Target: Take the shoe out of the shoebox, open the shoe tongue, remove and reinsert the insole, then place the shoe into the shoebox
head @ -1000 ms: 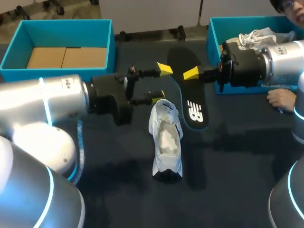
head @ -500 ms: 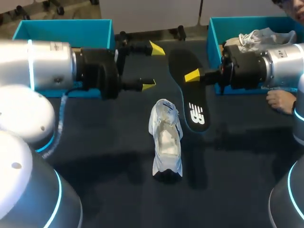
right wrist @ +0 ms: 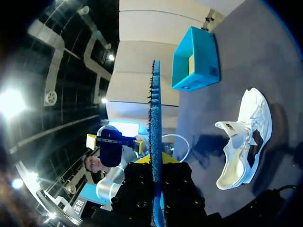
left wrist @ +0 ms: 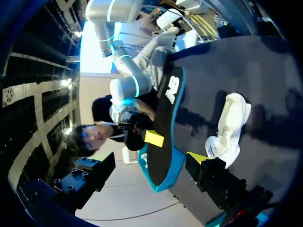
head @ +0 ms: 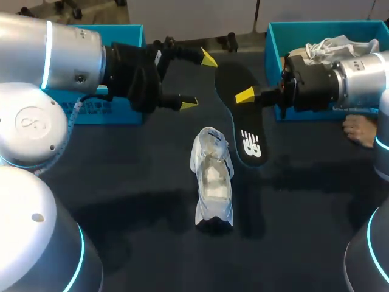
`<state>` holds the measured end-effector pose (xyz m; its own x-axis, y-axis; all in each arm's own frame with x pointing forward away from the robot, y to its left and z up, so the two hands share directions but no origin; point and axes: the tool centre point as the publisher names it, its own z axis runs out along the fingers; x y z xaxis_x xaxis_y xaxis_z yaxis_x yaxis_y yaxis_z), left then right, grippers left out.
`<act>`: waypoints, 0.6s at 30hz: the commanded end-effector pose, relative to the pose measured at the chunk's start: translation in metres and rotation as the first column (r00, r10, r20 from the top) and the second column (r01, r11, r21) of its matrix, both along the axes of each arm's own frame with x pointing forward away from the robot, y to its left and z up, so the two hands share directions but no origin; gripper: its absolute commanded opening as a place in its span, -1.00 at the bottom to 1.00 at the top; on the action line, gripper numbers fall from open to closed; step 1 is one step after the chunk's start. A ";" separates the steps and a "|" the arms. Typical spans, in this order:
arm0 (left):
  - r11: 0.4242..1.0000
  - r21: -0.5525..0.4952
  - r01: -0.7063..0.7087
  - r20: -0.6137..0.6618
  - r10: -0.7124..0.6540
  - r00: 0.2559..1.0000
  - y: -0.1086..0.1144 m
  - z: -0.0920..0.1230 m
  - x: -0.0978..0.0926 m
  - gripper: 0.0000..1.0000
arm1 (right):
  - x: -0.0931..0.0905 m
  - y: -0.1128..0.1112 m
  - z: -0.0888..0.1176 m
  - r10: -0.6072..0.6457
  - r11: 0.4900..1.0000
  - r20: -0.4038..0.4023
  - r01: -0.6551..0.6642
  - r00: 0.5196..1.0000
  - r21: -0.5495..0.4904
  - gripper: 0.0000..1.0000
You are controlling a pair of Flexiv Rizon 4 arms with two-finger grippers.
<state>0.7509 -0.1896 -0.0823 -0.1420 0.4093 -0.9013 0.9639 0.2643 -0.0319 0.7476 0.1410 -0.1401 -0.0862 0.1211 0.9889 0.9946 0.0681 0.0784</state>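
Note:
A white shoe (head: 213, 176) lies on the dark table, toe towards the far edge, its tongue pulled open. Just right of it, my right gripper (head: 246, 95) is shut on the black insole (head: 242, 121), holding it above the table. In the right wrist view the insole (right wrist: 155, 118) stands edge-on between the fingers of the right gripper (right wrist: 155, 161), with the shoe (right wrist: 244, 137) beyond it. My left gripper (head: 199, 80) hangs open and empty behind the shoe, left of the insole. From the left wrist, the left gripper (left wrist: 149, 178) frames the insole (left wrist: 165, 123) and the shoe (left wrist: 227, 125).
A blue shoebox (head: 124, 112) stands at the back left, mostly behind my left arm. A second blue box (head: 272, 45) at the back right holds a white shoe (head: 328, 47). A person's hand (head: 360, 129) rests on the table near the right edge.
My left arm has lifted and swung back, carrying its open gripper away from the shoe towards the far side. The right gripper and insole have stayed put.

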 end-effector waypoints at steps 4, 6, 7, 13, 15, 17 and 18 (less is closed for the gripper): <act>0.941 0.332 0.065 -0.041 -0.055 0.998 -0.011 0.014 0.004 1.00 | 0.003 0.005 -0.001 0.011 1.000 -0.005 -0.011 1.000 -0.002 -1.00; 0.924 0.375 0.075 -0.039 -0.065 0.997 -0.016 0.017 0.006 1.00 | 0.002 0.006 -0.001 0.011 1.000 -0.005 -0.011 1.000 -0.004 -1.00; 0.912 0.403 0.075 -0.039 -0.064 0.997 -0.018 0.018 0.005 1.00 | 0.002 0.007 -0.002 0.011 1.000 -0.004 -0.011 1.000 -0.006 -1.00; 0.843 0.524 0.123 -0.075 -0.097 0.992 -0.028 0.020 0.009 1.00 | -0.001 0.010 -0.005 0.003 1.000 -0.005 -0.003 1.000 -0.006 -1.00; 0.818 0.559 0.139 -0.095 -0.104 0.990 -0.030 0.021 0.009 1.00 | 0.000 0.011 -0.006 0.004 1.000 -0.005 -0.004 1.000 -0.006 -1.00; 0.792 0.591 0.156 -0.125 -0.102 0.987 -0.033 0.023 0.010 1.00 | 0.000 0.012 -0.006 0.006 1.000 -0.004 -0.006 1.000 -0.007 -1.00; 0.776 0.609 0.164 -0.138 -0.100 0.985 -0.034 0.023 0.010 1.00 | 0.000 0.012 -0.006 0.006 1.000 -0.003 -0.006 1.000 -0.007 -1.00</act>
<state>0.7509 -0.2130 -0.0635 -0.0760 0.6646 -0.7433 0.9906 0.1353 0.0198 0.7468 0.1500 -0.1452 -0.0835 0.1275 0.9883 0.9944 0.0756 0.0742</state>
